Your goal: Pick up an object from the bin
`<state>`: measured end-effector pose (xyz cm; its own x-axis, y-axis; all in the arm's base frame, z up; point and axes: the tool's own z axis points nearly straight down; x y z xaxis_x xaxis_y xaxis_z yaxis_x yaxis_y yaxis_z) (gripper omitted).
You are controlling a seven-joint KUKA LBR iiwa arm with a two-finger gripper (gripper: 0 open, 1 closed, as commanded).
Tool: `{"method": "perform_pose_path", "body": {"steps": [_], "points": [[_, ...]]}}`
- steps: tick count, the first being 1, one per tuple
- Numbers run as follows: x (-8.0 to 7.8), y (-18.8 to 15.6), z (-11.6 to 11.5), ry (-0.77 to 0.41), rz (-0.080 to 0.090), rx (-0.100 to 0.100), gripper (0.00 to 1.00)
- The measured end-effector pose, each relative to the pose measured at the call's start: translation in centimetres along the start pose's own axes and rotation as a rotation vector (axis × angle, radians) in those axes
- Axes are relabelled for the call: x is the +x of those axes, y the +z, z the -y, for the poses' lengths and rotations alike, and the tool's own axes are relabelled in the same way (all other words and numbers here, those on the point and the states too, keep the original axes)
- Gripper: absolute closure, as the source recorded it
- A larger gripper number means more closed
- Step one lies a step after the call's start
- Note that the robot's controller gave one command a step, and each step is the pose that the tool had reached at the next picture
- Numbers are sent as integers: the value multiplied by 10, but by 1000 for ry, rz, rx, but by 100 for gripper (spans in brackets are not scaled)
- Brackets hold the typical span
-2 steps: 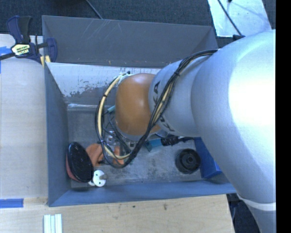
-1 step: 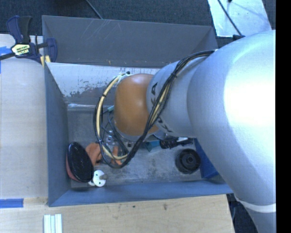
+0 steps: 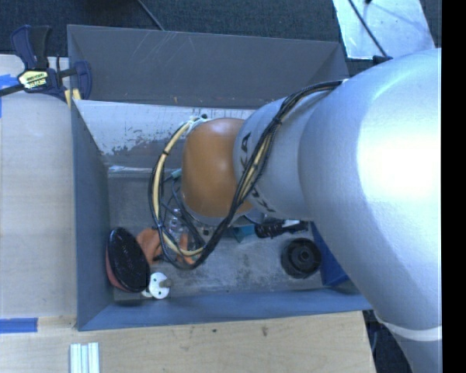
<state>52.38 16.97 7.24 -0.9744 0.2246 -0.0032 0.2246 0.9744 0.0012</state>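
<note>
My gripper (image 3: 174,227) is low in the bin's left half, mostly hidden under the arm's orange cover and cables. Just left of it lies an orange thing (image 3: 148,242), partly covered by the cables. A black oval thing (image 3: 126,259) with a reddish edge lies against the left wall beside it. A small white thing (image 3: 157,287) sits at the front, below the orange one. I cannot see anything held.
A black round knob-like thing (image 3: 300,257) lies at the front right, with a blue thing (image 3: 335,271) by the right wall. A black and white pen-like thing (image 3: 280,228) and a blue bit (image 3: 245,231) lie under the arm. The arm covers the bin's right and middle.
</note>
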Motion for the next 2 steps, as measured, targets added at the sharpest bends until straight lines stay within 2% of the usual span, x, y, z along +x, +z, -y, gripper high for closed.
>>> {"method": "perform_pose_path", "body": {"steps": [2], "points": [[1, -21, 2, -35, -6, 3, 100]]}}
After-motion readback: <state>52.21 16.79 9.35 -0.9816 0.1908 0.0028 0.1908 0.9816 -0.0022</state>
